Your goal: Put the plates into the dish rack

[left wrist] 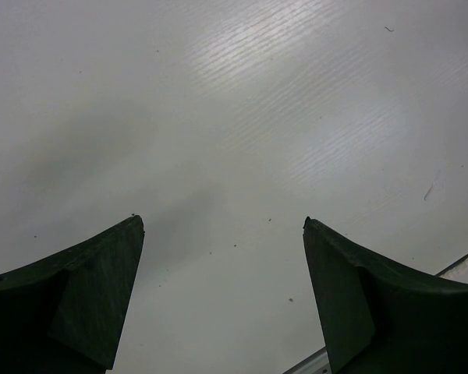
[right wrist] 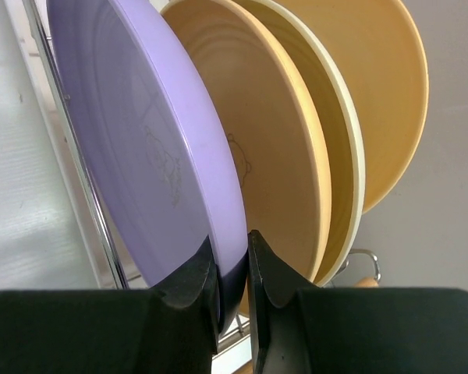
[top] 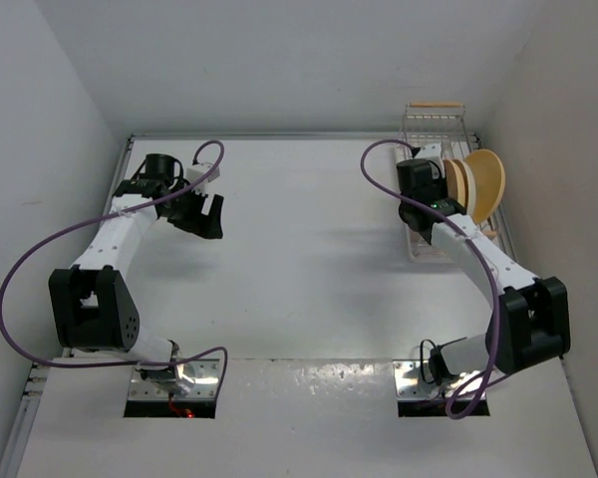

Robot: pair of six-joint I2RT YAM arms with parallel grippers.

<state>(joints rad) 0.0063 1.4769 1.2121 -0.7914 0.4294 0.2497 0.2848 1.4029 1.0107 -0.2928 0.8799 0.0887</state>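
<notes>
**Top view.** The dish rack [top: 436, 121] was seen at the far right corner of the desk [top: 299, 269], with a wooden handle [top: 434, 105] across its far end. Several plates [top: 481, 179] were held in it on edge, tilted toward the right wall. The right arm [top: 478, 254] was stretched out to the rack, and its wrist was placed over the near side of the plates, so the right jaws were hidden from this camera. The left arm [top: 110, 234] was bent over the far left of the desk, well apart from the rack, and the left jaws were shown spread.

**Left wrist view.** The left jaws were seen wide apart, both dark fingers [left wrist: 78, 296] held above the bare desk surface.

**Right wrist view.** Four plates were shown standing on edge side by side. The lavender plate [right wrist: 140, 140] was set at the left, just beside an upright rack wire [right wrist: 70, 164]. Next to it were ranged a yellow-orange plate [right wrist: 273, 156], a cream plate [right wrist: 349, 164] and a second yellow-orange plate [right wrist: 394, 101]. The right jaws were pressed onto the lower rim of the lavender plate, one finger on each face. Whether that rim was seated in a slot of the rack could not be told, as the bottom was covered by the fingers.
</notes>
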